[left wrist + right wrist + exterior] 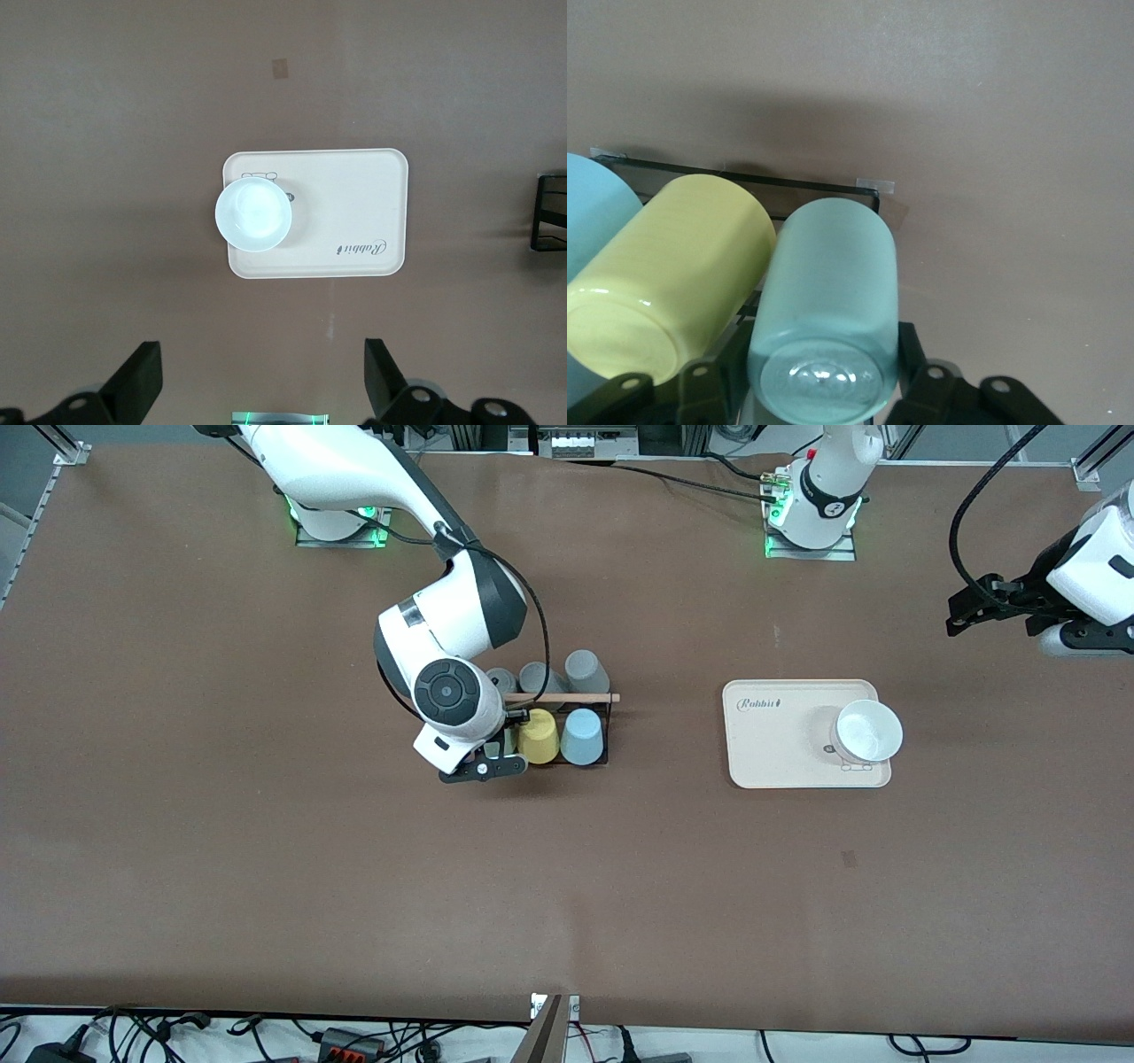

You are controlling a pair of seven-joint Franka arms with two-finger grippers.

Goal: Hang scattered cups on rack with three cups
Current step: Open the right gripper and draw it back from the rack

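Presently, the right gripper (484,769) is over the rack's (608,728) end toward the right arm. Its jaws stand against both sides of the mint-green cup (828,301), opening to release it. That cup sits mouth-down in the rack's nearer row. At its 3 o'clock in the front view is a yellow cup (538,736), just beside it, then the light blue cup (582,736), already in place. Grey cups (585,666) fill the farther row at 12 o'clock, past the wooden rod (567,698).

Hazards: if the mint-green cup is not seated on its peg, release may let it lean onto the yellow cup or topple. A skewed withdrawal may snag the wire frame and drag the rack.

Not visible: the peg inside the cup. In the front view the right wrist covers the mint-green cup.

The left gripper (261,372) waits, fingers apart, over bare table near the cream tray (780,766), which carries a white bowl (868,731).
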